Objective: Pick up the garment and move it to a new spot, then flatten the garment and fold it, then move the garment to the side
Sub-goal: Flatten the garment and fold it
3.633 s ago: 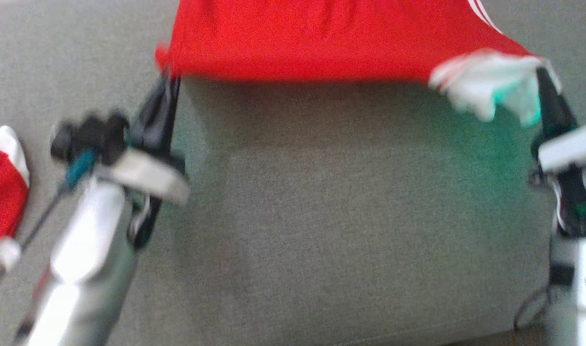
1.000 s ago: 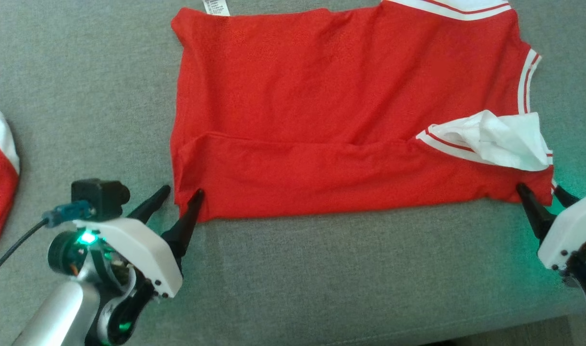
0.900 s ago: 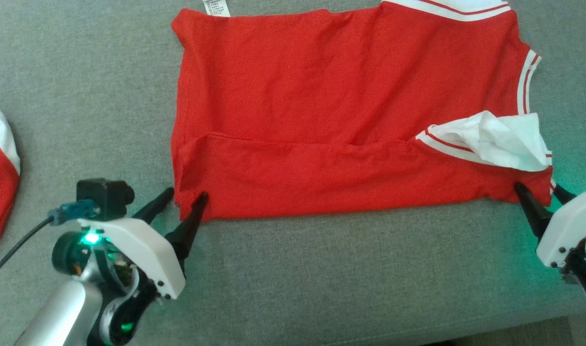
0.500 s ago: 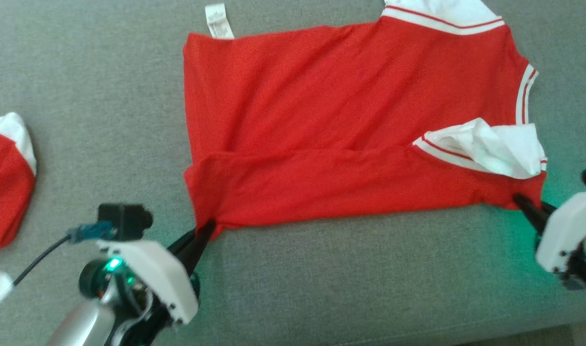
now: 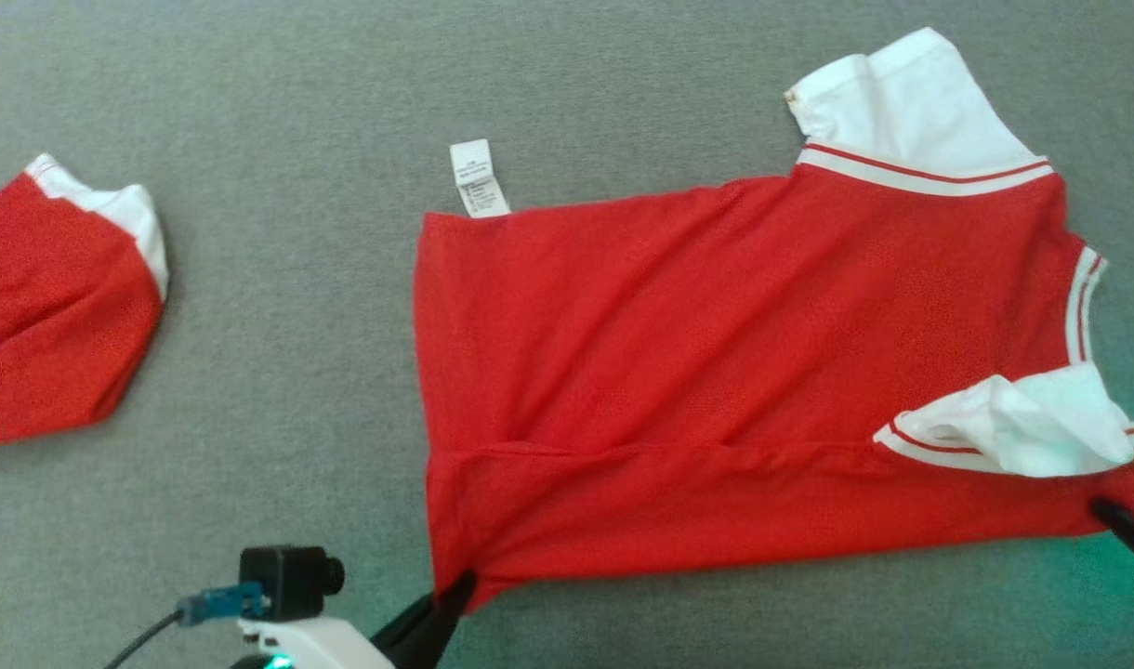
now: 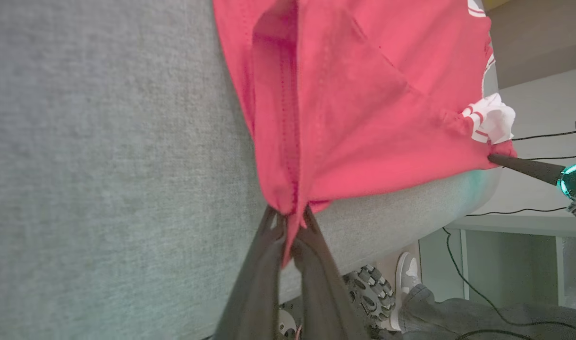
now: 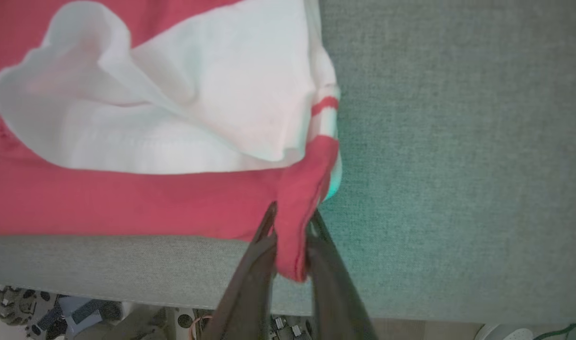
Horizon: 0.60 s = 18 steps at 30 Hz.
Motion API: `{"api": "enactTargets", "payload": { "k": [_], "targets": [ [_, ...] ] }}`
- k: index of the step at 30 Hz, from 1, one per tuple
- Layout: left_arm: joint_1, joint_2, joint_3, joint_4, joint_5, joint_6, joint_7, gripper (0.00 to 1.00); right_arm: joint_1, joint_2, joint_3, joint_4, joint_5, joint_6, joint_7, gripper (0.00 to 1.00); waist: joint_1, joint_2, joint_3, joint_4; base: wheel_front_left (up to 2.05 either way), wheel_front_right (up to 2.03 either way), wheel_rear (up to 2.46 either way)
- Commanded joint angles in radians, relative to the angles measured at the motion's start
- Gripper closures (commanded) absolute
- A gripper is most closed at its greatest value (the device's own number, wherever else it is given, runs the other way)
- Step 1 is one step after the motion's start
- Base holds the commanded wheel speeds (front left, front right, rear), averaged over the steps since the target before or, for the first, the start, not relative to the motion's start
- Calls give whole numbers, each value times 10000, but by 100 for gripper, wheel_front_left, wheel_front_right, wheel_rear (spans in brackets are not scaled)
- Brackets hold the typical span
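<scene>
Red garment [image 5: 716, 372] laid on gray cushion [image 5: 251, 84]; 7 o'clock corner clamped by left gripper [image 6: 288, 221], 4 o'clock corner by right gripper [image 7: 292, 221].

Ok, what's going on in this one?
The robot has a red shirt spread on a grey upholstered surface. Its left pincer pinches the near hem corner, and its right pincer pinches the near corner by the white sleeve. The near edge lies folded over. Another red garment sits off to the left.
</scene>
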Motion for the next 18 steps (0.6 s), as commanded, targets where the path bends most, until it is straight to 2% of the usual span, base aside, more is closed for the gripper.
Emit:
{"api": "enactTargets", "payload": {
  "k": [1,4,10,14,18],
  "targets": [
    [-423,20,316,-162,259,28,-178,0,25,-533,13,-467,-86,75,-147,0,0,0,-23,55,0,0,0],
    [-642,58,348,60,607,42,-397,0,150,-756,-36,-825,-291,75,-588,0,0,0,-84,93,0,0,0],
    [-1157,647,1119,-239,1135,323,-660,0,250,-1295,-830,-2418,537,75,-430,0,0,0,27,24,0,0,0],
    [-2546,658,1386,-242,1590,410,-698,0,-1577,-1219,-1343,-2581,381,75,-794,0,0,0,549,26,0,0,0],
    [-4522,45,942,718,2218,378,-672,0,-4020,-860,-425,-1539,-824,75,-1324,0,0,0,1170,251,0,0,0]
  ]
}}
